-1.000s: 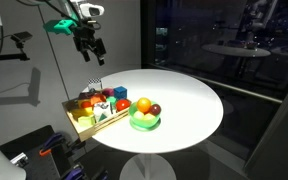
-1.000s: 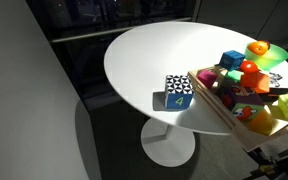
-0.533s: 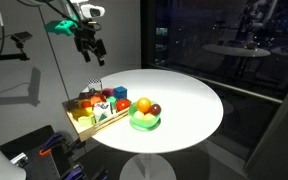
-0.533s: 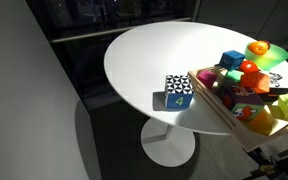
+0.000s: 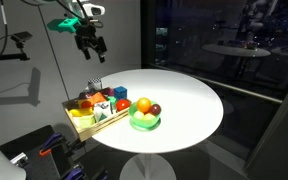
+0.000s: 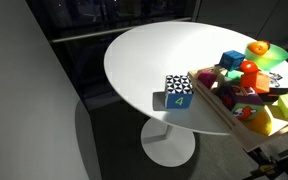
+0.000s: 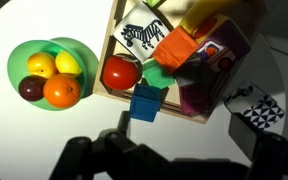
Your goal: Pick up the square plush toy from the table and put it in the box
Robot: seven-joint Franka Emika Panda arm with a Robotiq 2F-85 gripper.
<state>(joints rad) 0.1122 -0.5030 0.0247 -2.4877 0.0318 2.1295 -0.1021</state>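
The square plush toy (image 5: 96, 86) is black and white patterned. It lies on the white round table (image 5: 184, 100) just behind the light-wood box (image 5: 96, 124). In an exterior view the toy (image 6: 179, 91) shows a blue side with a 4 and stands just clear of the box's wall (image 6: 214, 106). In the wrist view the toy (image 7: 260, 109) is at the right, outside the box (image 7: 170, 108). My gripper (image 5: 92, 46) hangs high above the table's back edge, open and empty. In the wrist view my gripper (image 7: 174, 165) is a dark shape along the bottom.
The box holds several coloured toys: red, blue, green, orange and a zebra-print block (image 7: 144, 35). A green bowl (image 5: 145, 119) with fruit stands next to the box, also in the wrist view (image 7: 16, 62). A camera stand (image 5: 19, 40) is at the left.
My gripper has shifted very slightly sideways in the air. Nothing on the table has moved.
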